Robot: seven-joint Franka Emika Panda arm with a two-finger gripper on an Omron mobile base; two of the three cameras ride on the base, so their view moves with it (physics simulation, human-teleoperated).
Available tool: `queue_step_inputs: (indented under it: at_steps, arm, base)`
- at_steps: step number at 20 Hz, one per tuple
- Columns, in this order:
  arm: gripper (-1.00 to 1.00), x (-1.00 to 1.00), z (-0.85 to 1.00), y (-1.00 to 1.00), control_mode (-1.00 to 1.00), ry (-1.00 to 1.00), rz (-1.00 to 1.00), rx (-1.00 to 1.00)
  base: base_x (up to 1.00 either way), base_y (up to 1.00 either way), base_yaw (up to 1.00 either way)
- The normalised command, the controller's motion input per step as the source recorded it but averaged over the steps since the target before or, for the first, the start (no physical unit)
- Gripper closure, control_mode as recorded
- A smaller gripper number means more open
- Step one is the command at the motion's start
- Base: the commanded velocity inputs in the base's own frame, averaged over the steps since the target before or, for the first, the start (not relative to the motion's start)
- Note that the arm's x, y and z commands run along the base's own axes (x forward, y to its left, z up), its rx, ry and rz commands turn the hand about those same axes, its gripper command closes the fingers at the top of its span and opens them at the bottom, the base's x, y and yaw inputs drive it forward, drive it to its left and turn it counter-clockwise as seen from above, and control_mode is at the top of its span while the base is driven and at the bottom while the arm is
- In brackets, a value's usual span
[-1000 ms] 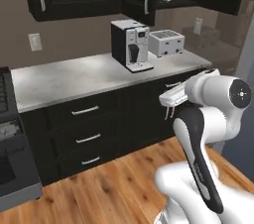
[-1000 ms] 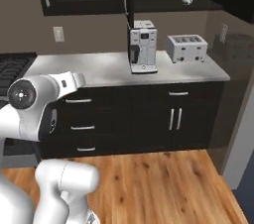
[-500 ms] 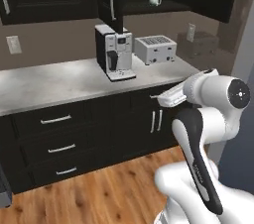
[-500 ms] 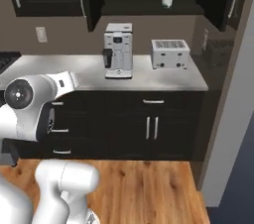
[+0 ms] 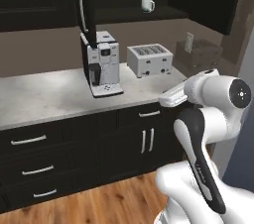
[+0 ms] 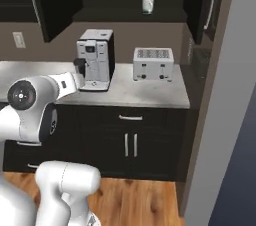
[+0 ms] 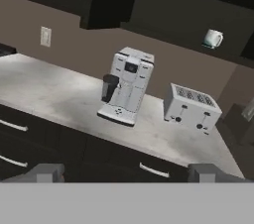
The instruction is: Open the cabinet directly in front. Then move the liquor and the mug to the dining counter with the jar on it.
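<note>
Mug [image 5: 147,4] on open cabinet [image 6: 202,5] shelf, near front edge, above toaster [image 5: 149,60]; gripper [image 7: 126,172] fingers apart, empty, well away. Risk: clipping open door on reach-in, knocking mug off shelf

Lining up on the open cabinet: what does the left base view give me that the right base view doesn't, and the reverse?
Left base view: a side-wall outlet to the right of the toaster. Right base view: a back-wall outlet to the left of the coffee machine, and the right door's handle. Both: the mug on the open cabinet shelf, the coffee machine and the toaster.
</note>
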Motion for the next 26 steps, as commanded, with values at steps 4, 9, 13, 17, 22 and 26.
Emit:
queue_step_inputs:
  at_steps: [4, 9, 13, 17, 22, 26]
  arm:
    - [-1.0, 0.0, 0.0, 0.0, 1.0, 0.0, 0.0, 0.0]
    - [-1.0, 0.0, 0.0, 0.0, 1.0, 0.0, 0.0, 0.0]
    - [-1.0, 0.0, 0.0, 0.0, 1.0, 0.0, 0.0, 0.0]
    - [-1.0, 0.0, 0.0, 0.0, 1.0, 0.0, 0.0, 0.0]
    - [-1.0, 0.0, 0.0, 0.0, 1.0, 0.0, 0.0, 0.0]
    - [-1.0, 0.0, 0.0, 0.0, 1.0, 0.0, 0.0, 0.0]
  base:
    - [0.53, -0.43, 0.05]
    - [0.53, -0.08, 0.0]
    - [0.52, -0.37, 0.0]
    - [0.41, -0.26, 0.0]
    - [0.7, -0.13, 0.0]
    - [0.7, -0.01, 0.0]
